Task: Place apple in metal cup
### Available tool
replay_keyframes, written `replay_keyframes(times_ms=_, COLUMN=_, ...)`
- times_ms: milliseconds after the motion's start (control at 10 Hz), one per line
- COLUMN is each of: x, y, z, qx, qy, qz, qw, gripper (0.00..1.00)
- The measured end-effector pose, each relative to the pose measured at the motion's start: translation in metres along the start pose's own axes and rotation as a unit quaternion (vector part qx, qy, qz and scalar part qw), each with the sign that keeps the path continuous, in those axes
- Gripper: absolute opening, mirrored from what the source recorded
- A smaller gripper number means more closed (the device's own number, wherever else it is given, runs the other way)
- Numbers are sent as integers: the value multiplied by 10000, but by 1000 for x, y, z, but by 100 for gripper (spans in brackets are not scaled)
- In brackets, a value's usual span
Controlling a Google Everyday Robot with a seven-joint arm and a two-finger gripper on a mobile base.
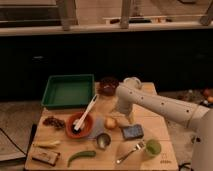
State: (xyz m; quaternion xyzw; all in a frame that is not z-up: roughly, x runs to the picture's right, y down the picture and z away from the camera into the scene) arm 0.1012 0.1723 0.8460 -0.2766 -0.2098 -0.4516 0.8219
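The apple (110, 123), small and yellow-orange, lies on the wooden table near its middle. The metal cup (103, 141) stands upright just in front of it, slightly to the left. My gripper (122, 114) hangs from the white arm (160, 104), which reaches in from the right. The gripper is low over the table, right beside the apple on its right and a little behind it. I cannot tell whether it touches the apple.
A green tray (70, 91) and a dark bowl (108, 85) sit at the back. A red bowl with a white spatula (80, 125) is left of the apple. A blue sponge (132, 132), a fork (129, 152), a green cup (153, 148) and a green pepper (81, 157) lie in front.
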Motion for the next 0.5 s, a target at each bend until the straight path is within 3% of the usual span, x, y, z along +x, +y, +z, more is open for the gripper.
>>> replay_keyframes(times_ms=500, x=-15, y=-18, z=-13, qx=393, qy=-148, qz=-742, qw=9964, gripper=80)
